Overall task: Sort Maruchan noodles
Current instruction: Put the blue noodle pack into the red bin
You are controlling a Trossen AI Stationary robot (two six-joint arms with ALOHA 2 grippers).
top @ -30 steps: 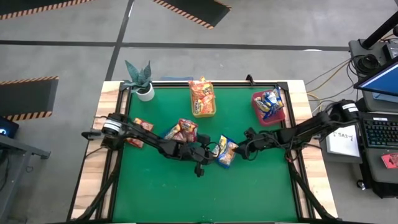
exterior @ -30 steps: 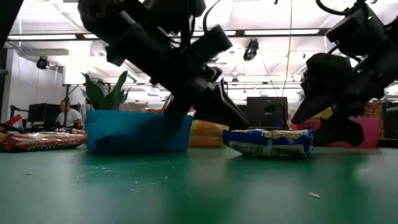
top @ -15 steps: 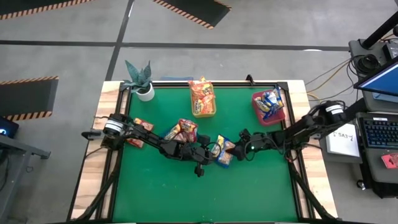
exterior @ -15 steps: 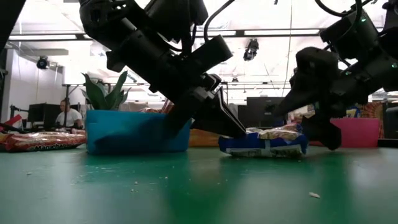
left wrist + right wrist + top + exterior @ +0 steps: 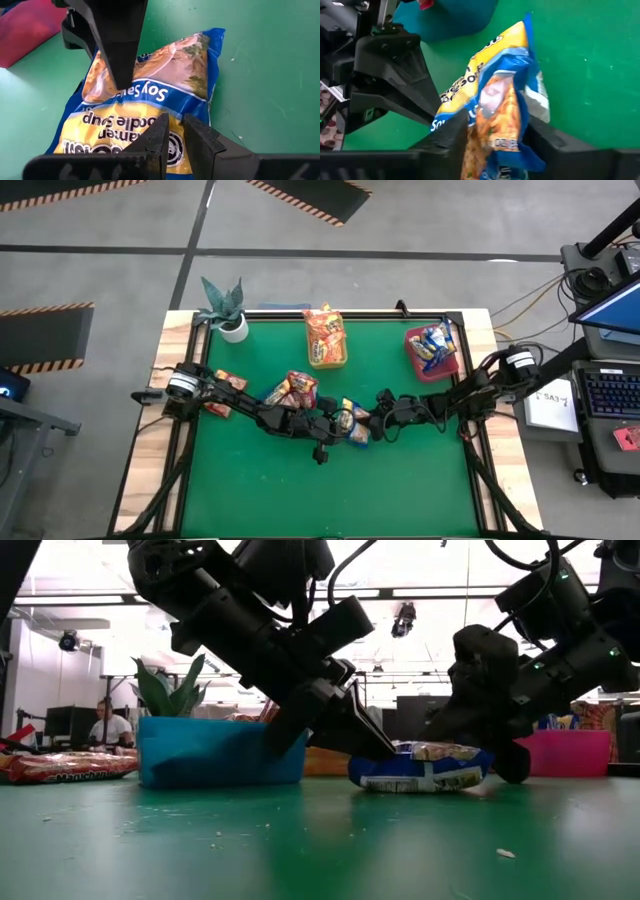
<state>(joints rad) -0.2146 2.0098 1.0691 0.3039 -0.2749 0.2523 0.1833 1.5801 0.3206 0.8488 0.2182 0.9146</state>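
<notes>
Right pincer has slid in against the blue-edged noodle packet, fingers now closing on its crumpled end.
Left pincer, fingers nearly together, pinches the packet's opposite edge. Packet lies between both pincers; open green toward the near edge, blue bin just behind the left pincer.

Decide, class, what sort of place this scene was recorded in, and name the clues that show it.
Most likely a robotics lab or workshop. The low view shows an open room with ceiling strip lights and a person at a desk. The high view shows hazard-striped floor mats and a laptop beside the green table.
</notes>
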